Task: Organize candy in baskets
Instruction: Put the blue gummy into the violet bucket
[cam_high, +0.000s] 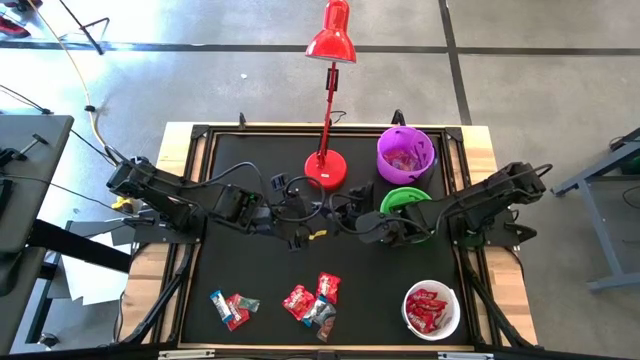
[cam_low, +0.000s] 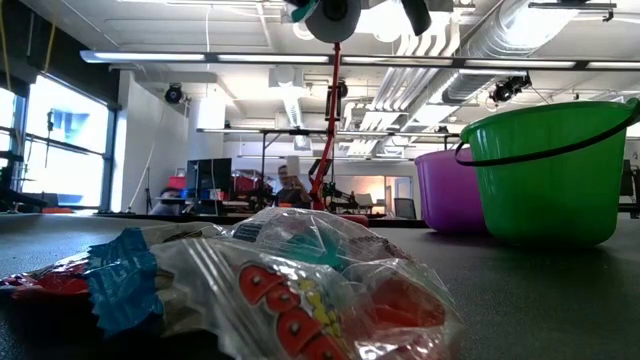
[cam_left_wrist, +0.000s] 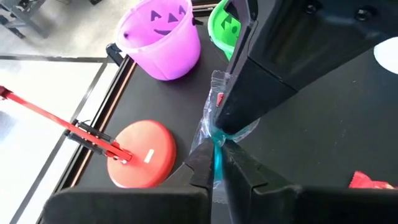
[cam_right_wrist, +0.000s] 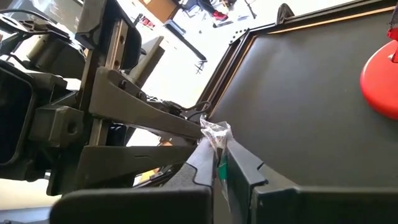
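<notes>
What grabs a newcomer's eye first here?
Mid-table, the left gripper and right gripper meet, both shut on one clear-wrapped candy held between them. Behind them stands a red desk lamp, with the purple basket and green basket to its right. At the front edge lie loose sweets beside the white basket full of red ones.

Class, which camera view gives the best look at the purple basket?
The left wrist view: most of the purple basket shows there, with its jack-o'-lantern face. The high view shows only its rim and the candy inside. The low view has it partly hidden behind the green basket. The right wrist view misses it.
</notes>
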